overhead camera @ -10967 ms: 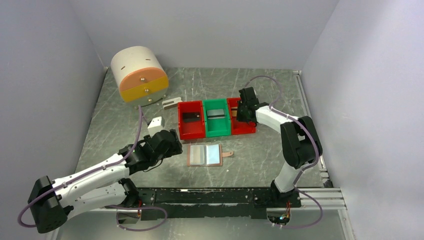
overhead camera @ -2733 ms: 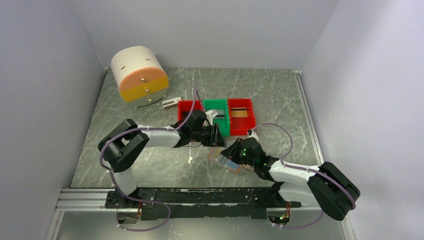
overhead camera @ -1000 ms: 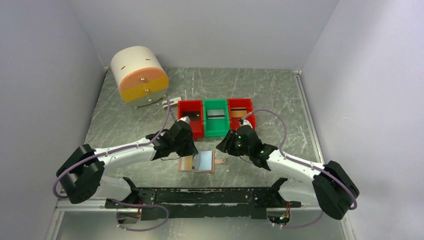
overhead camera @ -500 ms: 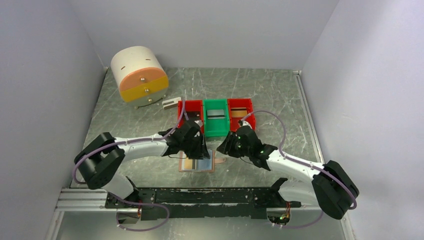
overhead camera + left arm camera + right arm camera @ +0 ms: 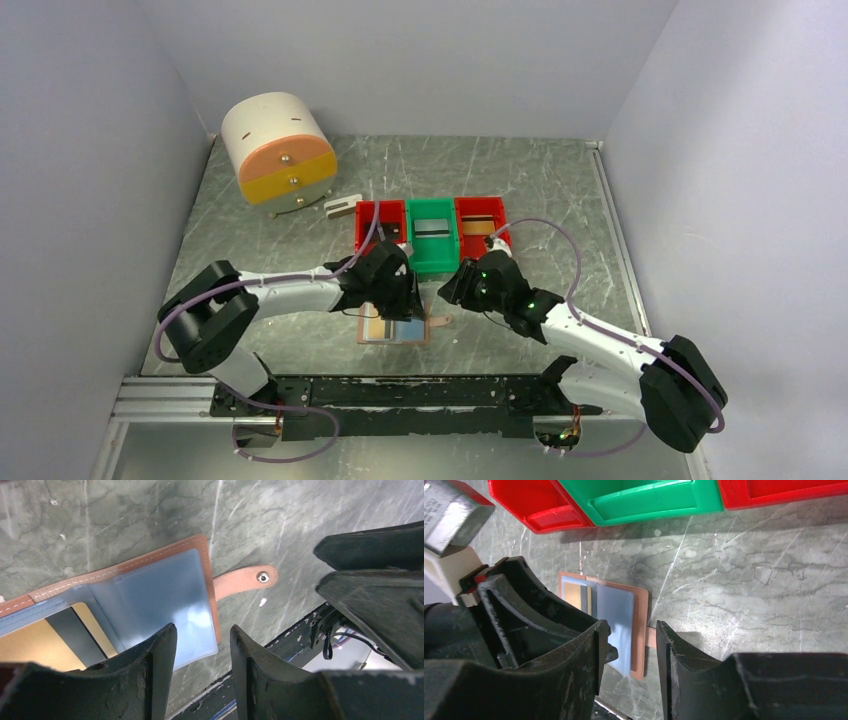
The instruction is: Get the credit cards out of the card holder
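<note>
The card holder [image 5: 400, 331] is lying open on the tabletop [image 5: 560, 200], its pale blue pockets facing up and a yellow-orange card [image 5: 372, 328] showing in its left half. The left end effector [image 5: 403, 303] is hanging over its far edge. The right end effector [image 5: 450, 288] is hanging near its strap tab [image 5: 439, 321]. A red bin [image 5: 362, 225], a green bin [image 5: 415, 250] and a second red bin [image 5: 482, 203] are standing in a row behind.

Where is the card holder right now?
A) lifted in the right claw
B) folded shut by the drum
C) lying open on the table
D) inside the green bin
C: the card holder lies spread flat on the table, blue pockets facing up, a gold card in one pocket.
</note>
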Available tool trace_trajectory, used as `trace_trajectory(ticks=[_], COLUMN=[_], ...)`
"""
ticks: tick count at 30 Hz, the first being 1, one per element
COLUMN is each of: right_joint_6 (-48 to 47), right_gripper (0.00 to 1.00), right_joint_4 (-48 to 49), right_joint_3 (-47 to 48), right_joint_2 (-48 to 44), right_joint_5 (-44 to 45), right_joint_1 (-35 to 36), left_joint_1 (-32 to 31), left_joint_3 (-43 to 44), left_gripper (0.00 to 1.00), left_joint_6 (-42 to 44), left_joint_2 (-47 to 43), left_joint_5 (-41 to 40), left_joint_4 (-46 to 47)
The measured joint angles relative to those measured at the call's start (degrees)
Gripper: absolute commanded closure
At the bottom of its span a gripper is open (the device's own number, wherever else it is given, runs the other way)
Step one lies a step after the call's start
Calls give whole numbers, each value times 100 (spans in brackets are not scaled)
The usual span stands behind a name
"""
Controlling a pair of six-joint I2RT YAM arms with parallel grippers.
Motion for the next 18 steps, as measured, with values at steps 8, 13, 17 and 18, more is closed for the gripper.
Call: trace_trajectory(ticks=[8,13,17,18], right_joint_6=[42,37,28,28], right_gripper=[51,43,42,43], right_joint_4=[9,72,264,328], right_joint_3=[20,61,85,87], right_joint_2=[-98,-208,-278,-273], right_joint_5=[-26,-90,-232,-293], right_joint_1=[0,0,0,0], left_joint_1=[-7,-7,-4,0], left_joint_3=[-74,-118,-192,-262], left_gripper=[46,42,34,33], left_joint_6=[-26,-125,-319,-374], left_joint_2=[-822,-1574,-1987,-2118], left_joint_5=[-625,-1423,-2127,-2258], left_joint_4=[-109,-422,-811,-863])
